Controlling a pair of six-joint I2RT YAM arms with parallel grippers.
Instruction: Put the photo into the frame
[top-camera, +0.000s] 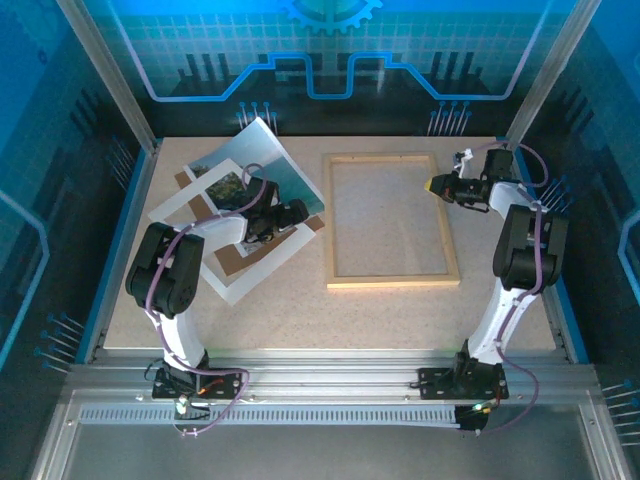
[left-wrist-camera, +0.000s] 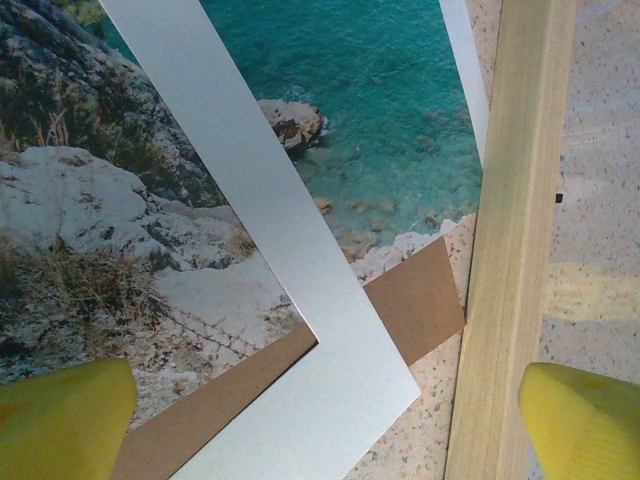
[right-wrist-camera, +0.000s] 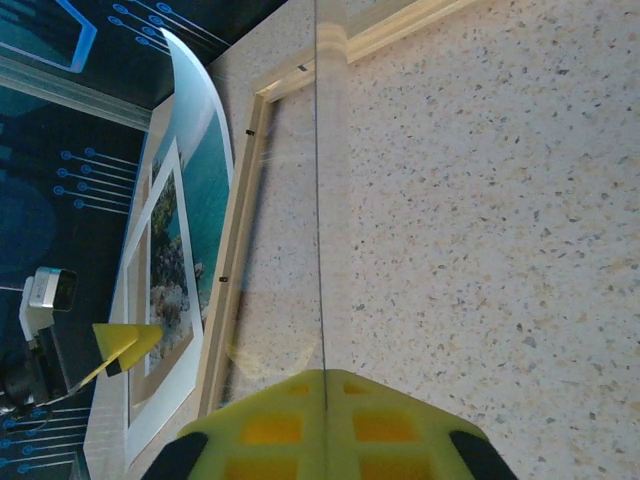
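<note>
The speckled table (top-camera: 300, 310) carries everything. Right of its middle lies the frame (top-camera: 392, 281), flat, its long rails running near to far, with bare tabletop showing inside it. To the left and slightly farther back sits a skewed stack. The white mat (top-camera: 238, 283) spreads widest there, and in the left wrist view one arm of it (left-wrist-camera: 260, 230) crosses over the print. The photo (top-camera: 270, 160) lies wholly outside the frame, its far corner tipped towards the back wall and its right edge (left-wrist-camera: 380, 100) just beside the frame's left rail (left-wrist-camera: 510, 250). Under both, the brown backing board (left-wrist-camera: 420, 300) pokes a corner out next to that rail. A thin clear sheet (right-wrist-camera: 319, 200), seen edge-on, reaches out level over the frame. The right gripper (right-wrist-camera: 325, 392), at the frame's far right rail (top-camera: 437, 185), is pinched tight on the sheet's edge. The left gripper (left-wrist-camera: 322, 425) hangs above the stack's right corner, jaws spread wide and holding nothing, with one yellow fingertip (left-wrist-camera: 60, 420) over the photo and the other (left-wrist-camera: 585, 420) past the rail.
</note>
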